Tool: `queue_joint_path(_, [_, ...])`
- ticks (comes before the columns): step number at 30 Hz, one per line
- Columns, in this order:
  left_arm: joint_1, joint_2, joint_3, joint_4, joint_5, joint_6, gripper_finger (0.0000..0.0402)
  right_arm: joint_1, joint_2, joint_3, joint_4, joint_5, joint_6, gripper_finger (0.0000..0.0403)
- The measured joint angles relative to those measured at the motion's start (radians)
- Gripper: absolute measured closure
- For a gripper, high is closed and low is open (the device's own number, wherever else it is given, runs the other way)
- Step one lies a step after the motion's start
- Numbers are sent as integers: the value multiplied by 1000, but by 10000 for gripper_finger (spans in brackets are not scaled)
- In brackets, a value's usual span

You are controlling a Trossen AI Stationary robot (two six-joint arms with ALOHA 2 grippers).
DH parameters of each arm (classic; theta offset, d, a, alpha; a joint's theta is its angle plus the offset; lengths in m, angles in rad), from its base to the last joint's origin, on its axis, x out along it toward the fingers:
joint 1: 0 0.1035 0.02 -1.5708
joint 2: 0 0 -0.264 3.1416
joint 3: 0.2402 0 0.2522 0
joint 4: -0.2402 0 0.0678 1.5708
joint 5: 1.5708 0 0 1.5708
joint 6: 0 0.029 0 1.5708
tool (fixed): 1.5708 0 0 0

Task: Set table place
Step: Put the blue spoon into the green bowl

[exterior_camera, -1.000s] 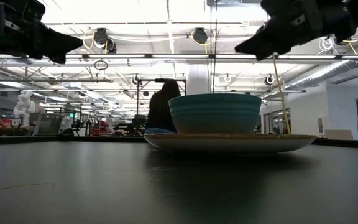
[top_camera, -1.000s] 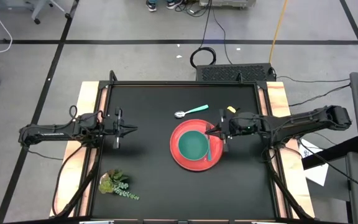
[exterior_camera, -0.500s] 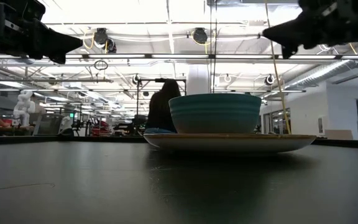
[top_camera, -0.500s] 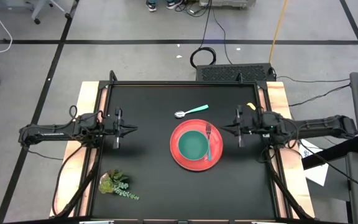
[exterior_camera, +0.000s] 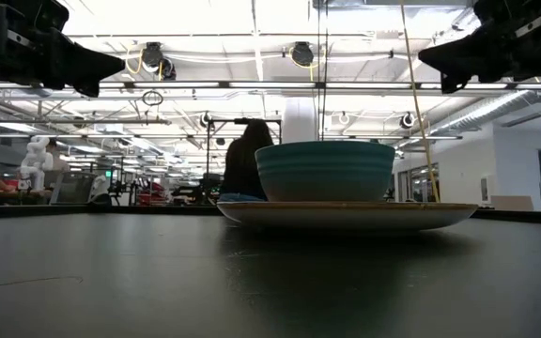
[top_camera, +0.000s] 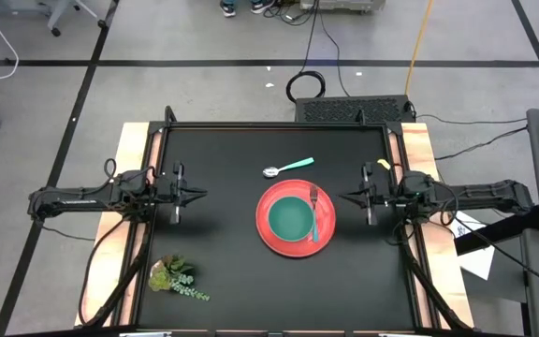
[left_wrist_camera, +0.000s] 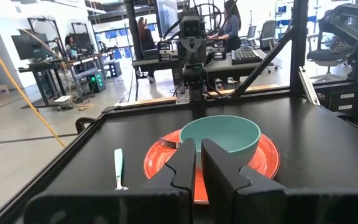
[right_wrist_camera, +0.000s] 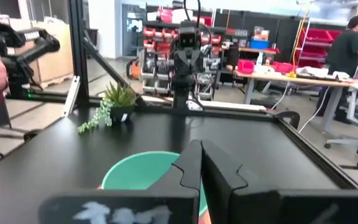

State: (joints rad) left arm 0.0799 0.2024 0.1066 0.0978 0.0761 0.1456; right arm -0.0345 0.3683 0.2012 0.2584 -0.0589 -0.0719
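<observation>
Black tabletop: fork now lies on the red plate at three o'clock of the bowl; right tool, clenched and empty, has withdrawn; spoon remains unplaced.

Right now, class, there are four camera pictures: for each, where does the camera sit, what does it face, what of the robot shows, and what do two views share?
High view: above, looking straight down on the matte black table; both arms show, left gripper and right gripper.
Low view: at tabletop height, facing the round red plate and teal-green bowl; both grippers overhead.
Left wrist view: on the left arm, facing plate, bowl and the opposite arm; own fingers show.
Right wrist view: on the right arm, facing the bowl and leafy green plant sprig.
Shared: all four show the bowl.
</observation>
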Motion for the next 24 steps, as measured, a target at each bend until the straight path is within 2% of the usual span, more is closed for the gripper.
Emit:
queue_joint_path(8, [0,0,0,-2,0,0,369,0,-63,0,-15,17,15,403])
queue_joint_path(11, [0,0,0,-2,0,0,369,0,-69,0,-42,88,44,403])
queue_joint_path(14, [0,0,0,-2,0,-1,369,-1,-69,0,-88,91,33,403])
queue_joint_path(16, [0,0,0,-2,0,-1,369,0,-69,0,-92,72,31,403])
queue_joint_path(20, [0,0,0,-2,0,-1,369,10,-83,0,-121,-39,-6,403])
queue_joint_path(24, [0,0,0,-1,0,-3,369,27,-124,-13,-102,-50,-9,403])
